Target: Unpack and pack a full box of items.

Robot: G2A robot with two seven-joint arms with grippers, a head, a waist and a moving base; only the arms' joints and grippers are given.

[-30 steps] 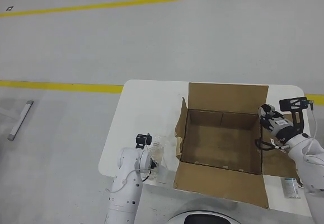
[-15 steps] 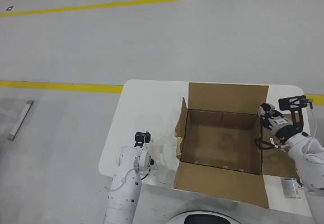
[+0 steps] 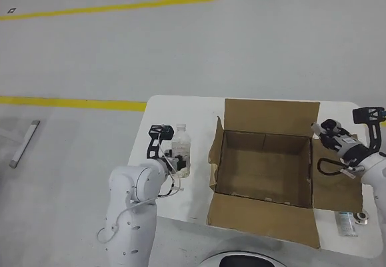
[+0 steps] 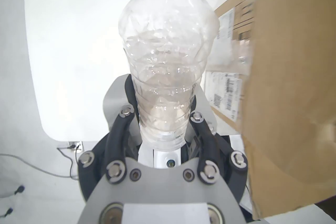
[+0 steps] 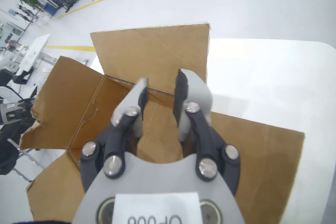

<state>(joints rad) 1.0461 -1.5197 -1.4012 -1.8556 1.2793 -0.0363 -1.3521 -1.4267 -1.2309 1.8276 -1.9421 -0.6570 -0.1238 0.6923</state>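
Observation:
An open cardboard box (image 3: 266,167) stands on the white table (image 3: 179,110), and its inside is bare cardboard. Just left of the box, my left gripper (image 3: 177,163) is shut on the lower end of a clear plastic bottle (image 3: 181,148). In the left wrist view the bottle (image 4: 168,51) runs away from the gripper (image 4: 163,117), white cap farthest, beside the box wall (image 4: 288,78). My right gripper (image 3: 325,128) is at the box's right wall near the far corner. In the right wrist view it (image 5: 160,91) is open over the box (image 5: 157,57), with nothing between its fingers.
The box flaps are folded outward at the far side, right and front; the left flap (image 3: 214,157) stands up with a torn edge. A small packaged item (image 3: 347,223) lies on the table at the front right corner, next to the right flap.
The left arm has raised the bottle from near the table's front edge and carried it toward the far side. The right gripper has shifted a little to the right.

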